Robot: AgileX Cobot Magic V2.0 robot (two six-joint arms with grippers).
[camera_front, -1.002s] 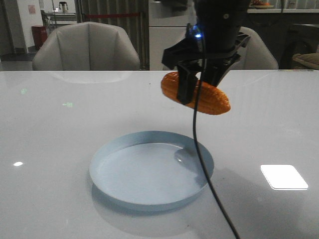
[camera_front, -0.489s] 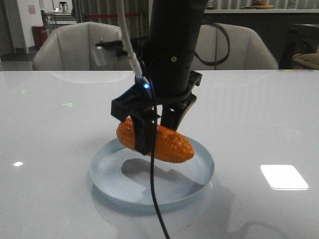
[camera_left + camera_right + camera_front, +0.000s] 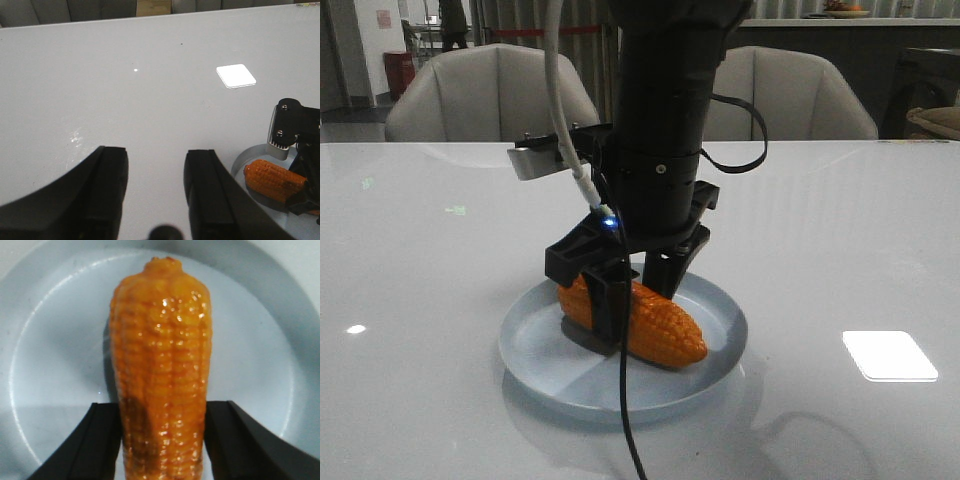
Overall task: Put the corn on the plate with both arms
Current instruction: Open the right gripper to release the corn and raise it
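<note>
Since half a second ago, the orange, tapered, plastic-looking corn cob has been coming down from just above the round, shallow, pale blue plate until it is lying low inside the rim, apparently touching or all but touching the plate floor; a second ago it was hanging well above and behind the plate.

Nearest in the front view, a thin dark cable is trailing down across the plate's front rim. Just behind it, the right gripper is pinching the cob around its thicker half, one black finger crossing in front of the kernels and the other behind. The right wrist view is showing the same grip: both fingers pressing the cob's flanks, the cob pointing across the middle of the plate. Gripping it crosswise is likely what is keeping the long body level and centred, so it should not roll when freed.

Above the fingers, the dark black right arm is standing almost vertical over the plate, wrist pointing straight down, a white cable looping beside it.

Farther off, the left gripper is hovering over the bare glossy white table, its fingers parted and holding nothing, with plate and cob off to one side.
</note>
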